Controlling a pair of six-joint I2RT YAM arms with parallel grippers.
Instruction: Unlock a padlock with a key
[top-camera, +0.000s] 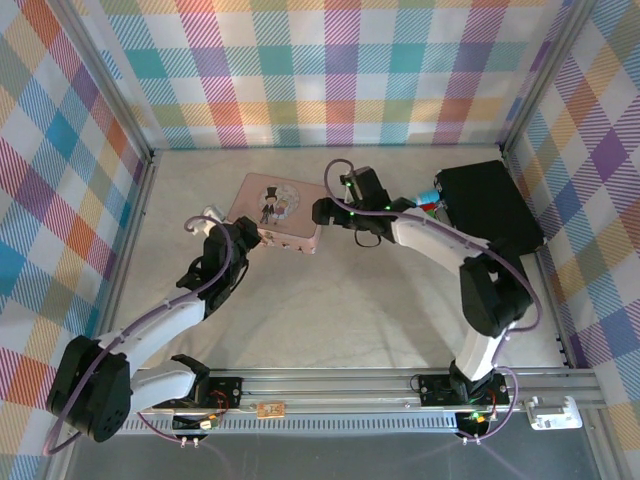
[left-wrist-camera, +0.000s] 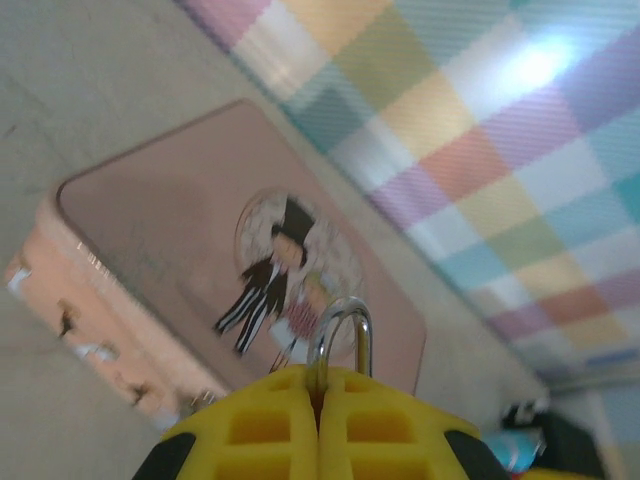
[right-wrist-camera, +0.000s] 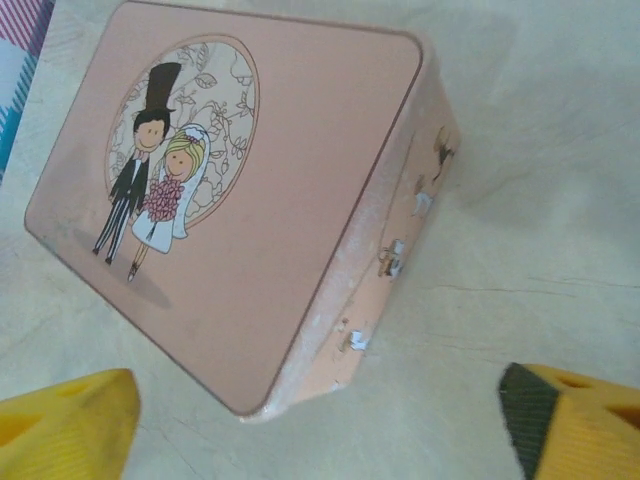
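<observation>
Left wrist view showed the left hand (left-wrist-camera: 320, 390) with its yellow fingers (left-wrist-camera: 260, 430) pressed flat together, pinching the padlock (left-wrist-camera: 365, 340). Only the lock's thin silver shackle stood clear, a narrow arch rising upright out of the seam between the fingers. Its body was hidden between them, so I could not tell its colour. The shackle sat just in front of the pink tin (left-wrist-camera: 170, 220), over the lid's drawing of a bride and groom. In the right wrist view the right hand (right-wrist-camera: 315, 415) stood wide, its two yellow tips far apart to either side of one corner of the tin, above the pale table (right-wrist-camera: 540, 200). From above, the left hand was at the tin's left corner and the right hand at its right edge.
</observation>
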